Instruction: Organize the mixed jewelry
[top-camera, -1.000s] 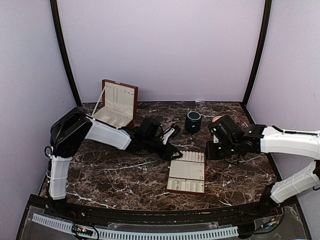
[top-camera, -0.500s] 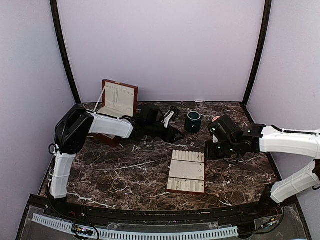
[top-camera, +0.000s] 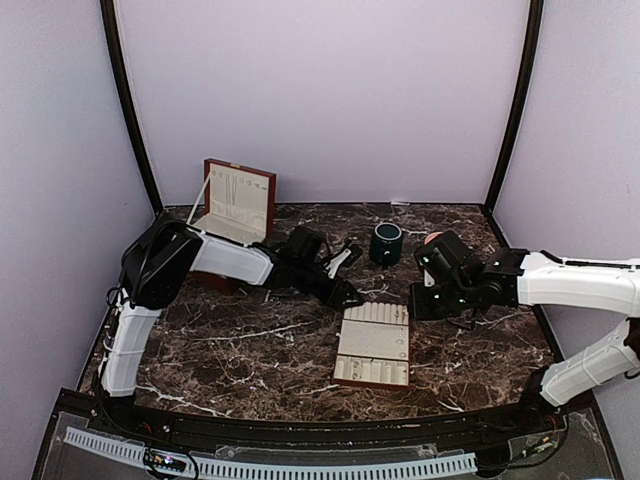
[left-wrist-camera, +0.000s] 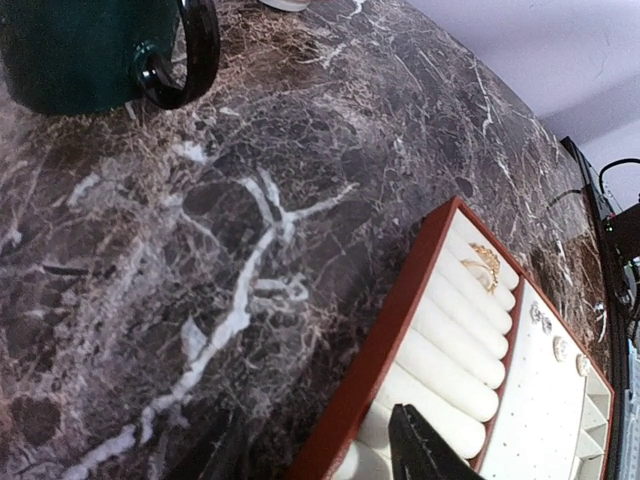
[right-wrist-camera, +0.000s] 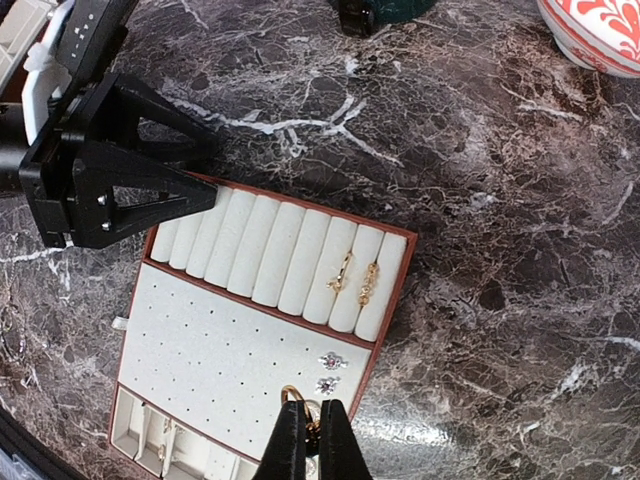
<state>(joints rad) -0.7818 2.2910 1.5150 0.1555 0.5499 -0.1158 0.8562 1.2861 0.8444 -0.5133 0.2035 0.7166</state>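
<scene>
Right fingers (right-wrist-camera: 288, 445) are pinched together on a small gold ring (right-wrist-camera: 293, 393). Its loop pokes out above the tips. They hang over the edge of the padded tray (right-wrist-camera: 220, 340), just beside two silvery studs (right-wrist-camera: 328, 371) on the dotted panel.

Left fingers (right-wrist-camera: 130, 205) stand about half apart with the tray's edge between them, at the corner of the tray's roll section. I cannot tell whether they touch it.

Two gold pieces (right-wrist-camera: 355, 277) sit tucked between the rolls at the other end.

Further out on the counter (top-camera: 250, 350): green mug (top-camera: 386, 243) beyond the tray, red-and-white bowl (right-wrist-camera: 600, 30) beside it, wooden box (top-camera: 235, 205) open at the back left.
</scene>
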